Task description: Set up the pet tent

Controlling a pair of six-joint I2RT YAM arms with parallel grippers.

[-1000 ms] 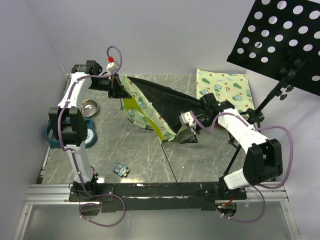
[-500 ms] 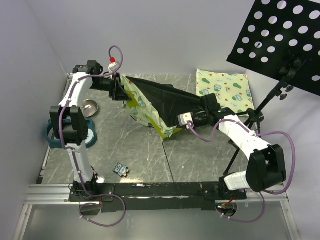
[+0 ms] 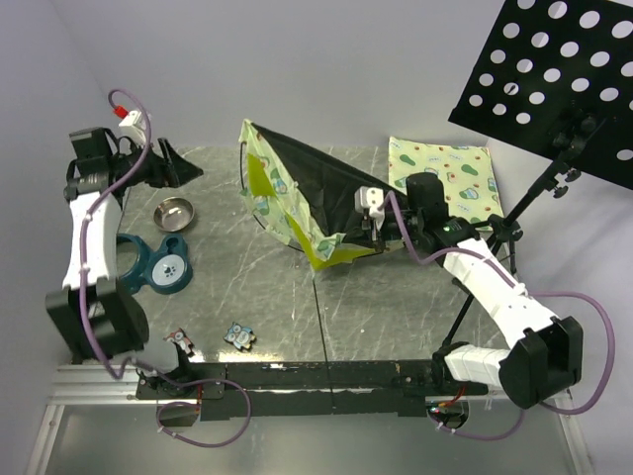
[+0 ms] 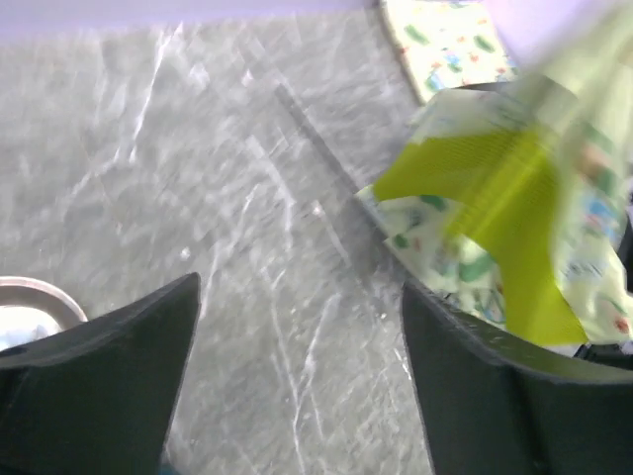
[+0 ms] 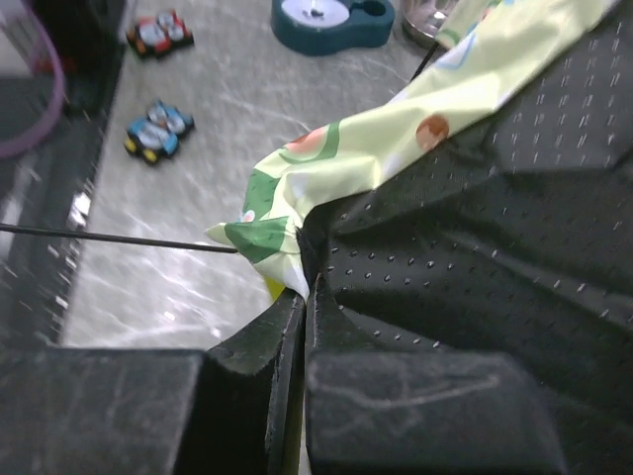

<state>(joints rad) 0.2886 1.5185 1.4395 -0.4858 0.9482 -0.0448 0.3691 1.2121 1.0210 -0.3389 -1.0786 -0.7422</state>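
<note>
The pet tent (image 3: 297, 193) lies half-collapsed at the table's middle, its black base sheet (image 3: 316, 178) tilted up and its avocado-print and lime panels hanging toward the front. My right gripper (image 3: 364, 220) is at the tent's right corner. In the right wrist view its jaws (image 5: 305, 287) are shut on the fabric edge where the black sheet (image 5: 475, 198) meets the print (image 5: 366, 148). A thin pole (image 5: 119, 237) sticks out to the left. My left gripper (image 3: 183, 166) is open at the far left, well clear of the tent (image 4: 495, 198), with nothing between its fingers (image 4: 99, 376).
A steel bowl (image 3: 176, 212) and a blue paw-print dish (image 3: 158, 267) sit at the left. Two small toys (image 3: 237, 334) lie near the front edge. A flat printed mat (image 3: 445, 178) lies at the back right, under a black perforated stand (image 3: 554, 79).
My left gripper opened, let go of the tent's far-left corner and drew back to the left. My right gripper shut on the tent's right corner and carried it back and up.
</note>
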